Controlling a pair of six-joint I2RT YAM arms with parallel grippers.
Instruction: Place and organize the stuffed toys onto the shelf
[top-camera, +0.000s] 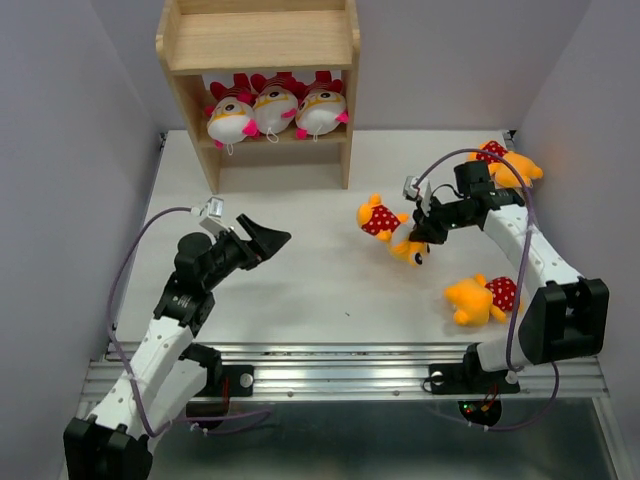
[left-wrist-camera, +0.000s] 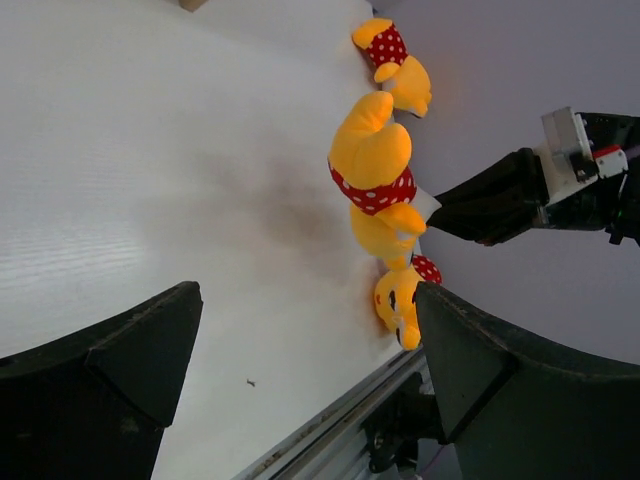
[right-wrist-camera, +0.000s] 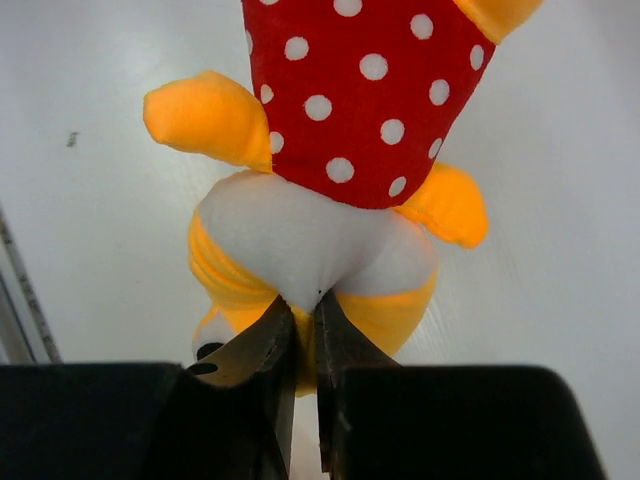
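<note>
Clearly, the right gripper (right-wrist-camera: 300, 305) clenches an orange doll (right-wrist-camera: 350, 100) by the head, front-right of the shelf (top-camera: 260, 40), its face in view. Before the shelf, whose top is cut off, the left gripper (top-camera: 268, 236) gapes empty; three white-faced dolls (top-camera: 277, 110) fill its lower tier.

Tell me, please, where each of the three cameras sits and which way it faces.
Top external: above and behind the bases, looking down at the table, shelf, left arm and right arm.
Left wrist: rides that wrist, looking across the table between the fingers of the open left claw toward the right arm.
Right wrist: rides that wrist, looking along the right claw, shut on an orange toy.
Shared: all three show that held orange toy; top external and left wrist both show the right arm.
</note>
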